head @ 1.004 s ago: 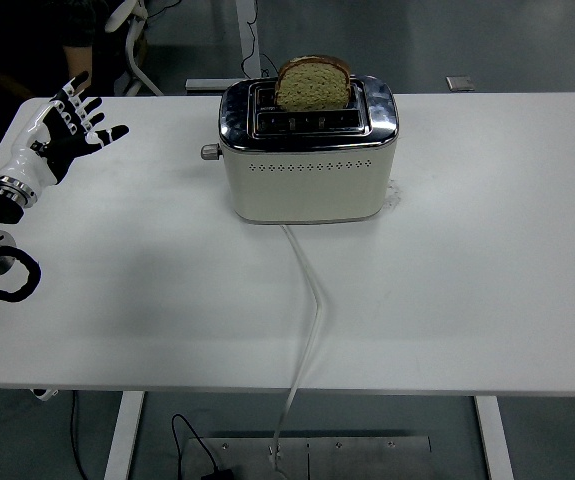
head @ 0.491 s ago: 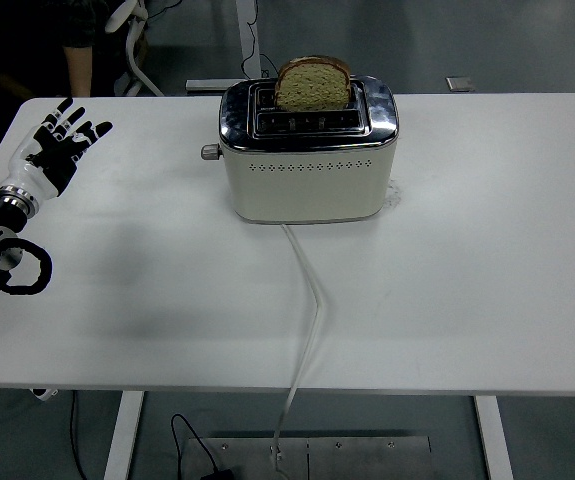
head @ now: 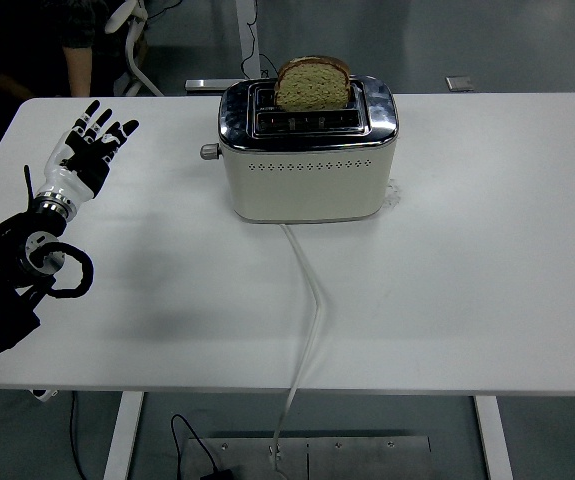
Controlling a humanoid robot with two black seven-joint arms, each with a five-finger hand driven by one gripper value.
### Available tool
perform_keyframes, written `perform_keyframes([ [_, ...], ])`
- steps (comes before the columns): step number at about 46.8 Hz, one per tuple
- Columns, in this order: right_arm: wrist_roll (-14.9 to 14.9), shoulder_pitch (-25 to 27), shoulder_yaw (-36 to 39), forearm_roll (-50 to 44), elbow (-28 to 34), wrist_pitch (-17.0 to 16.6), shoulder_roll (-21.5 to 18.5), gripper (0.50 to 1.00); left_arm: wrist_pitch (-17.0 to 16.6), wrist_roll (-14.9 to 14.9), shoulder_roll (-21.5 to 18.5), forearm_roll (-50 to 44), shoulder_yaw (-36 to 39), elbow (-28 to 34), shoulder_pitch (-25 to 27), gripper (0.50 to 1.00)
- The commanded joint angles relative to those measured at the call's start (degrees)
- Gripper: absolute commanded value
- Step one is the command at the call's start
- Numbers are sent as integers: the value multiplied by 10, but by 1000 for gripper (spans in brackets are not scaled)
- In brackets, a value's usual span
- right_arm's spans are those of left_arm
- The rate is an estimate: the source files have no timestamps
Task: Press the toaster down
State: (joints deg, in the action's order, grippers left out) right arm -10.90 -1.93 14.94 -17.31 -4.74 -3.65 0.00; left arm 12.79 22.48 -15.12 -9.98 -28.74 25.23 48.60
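The left hand (head: 89,155) is moving closer to the toaster (head: 307,150) than it was a moment ago, so it is getting ready to press. It is still well apart from the lever (head: 208,152). The hand is held up over the table (head: 487,250), fingers spread wide, holding nothing. The toaster is sitting at the far middle, with bread (head: 313,82) sticking up.

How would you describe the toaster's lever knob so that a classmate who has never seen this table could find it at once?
Start at the white table and find the cream toaster with a chrome top standing towards its far edge, a slice of bread sticking up from one slot. On the toaster's left end, facing the robot's left hand, a small grey knob juts out: the only part protruding from its side.
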Motion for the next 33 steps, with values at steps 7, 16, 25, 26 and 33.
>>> perform_keyframes([
  [7,0,0,0,0,-1,0,0,998,9,20,0,-1,-1,-5,1,1000],
  [16,0,0,-1,0,0,0,0,998,24,27,2,0,-15,-25,5,1000],
  [25,0,0,0,0,-1,0,0,998,37,34,2,-2,-21,-25,5,1000],
  [26,0,0,0,0,0,0,0,998,39,35,3,-2,-24,-25,5,1000],
  [33,0,0,0,0,0,0,0,998,46,42,13,-1,-34,-25,5,1000],
])
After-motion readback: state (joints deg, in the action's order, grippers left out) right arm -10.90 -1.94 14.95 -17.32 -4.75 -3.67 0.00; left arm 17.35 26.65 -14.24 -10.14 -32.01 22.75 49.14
